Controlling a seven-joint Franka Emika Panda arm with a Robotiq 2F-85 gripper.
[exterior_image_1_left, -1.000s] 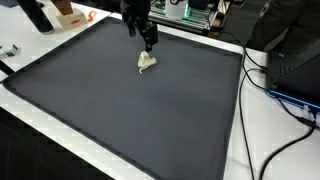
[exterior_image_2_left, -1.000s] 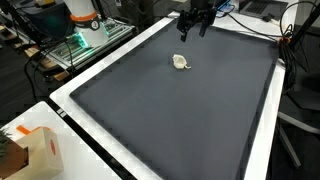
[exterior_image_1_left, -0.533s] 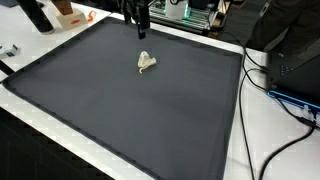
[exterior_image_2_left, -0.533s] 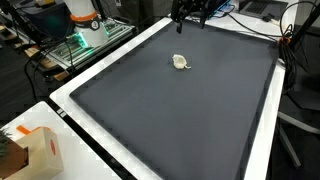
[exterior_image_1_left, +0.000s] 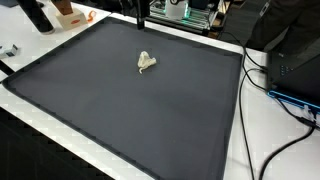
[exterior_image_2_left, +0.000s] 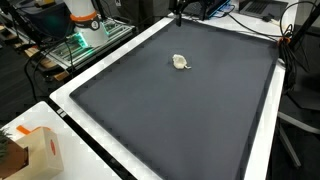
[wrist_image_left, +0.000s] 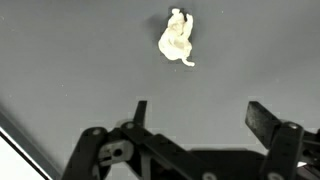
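A small cream-coloured crumpled object (exterior_image_1_left: 146, 62) (exterior_image_2_left: 180, 62) lies alone on the dark grey mat (exterior_image_1_left: 120, 110) (exterior_image_2_left: 180, 120), toward its far side. In the wrist view the same cream object (wrist_image_left: 177, 38) sits at the top, well beyond my gripper (wrist_image_left: 200, 112). The gripper hangs high above the mat, open, with nothing between its fingers (wrist_image_left: 262, 122). In both exterior views only its lower tip shows at the top edge: gripper (exterior_image_1_left: 141, 12) and gripper (exterior_image_2_left: 190, 8).
The mat has a black border (exterior_image_1_left: 235, 110). Cables (exterior_image_1_left: 290, 100) run along one side. An orange and white box (exterior_image_2_left: 35, 150) stands near a corner. Electronics and a robot arm's base (exterior_image_2_left: 85, 18) crowd the far bench.
The gripper has risen straight up from just above the cream object and now mostly leaves the exterior views. The object has not moved.
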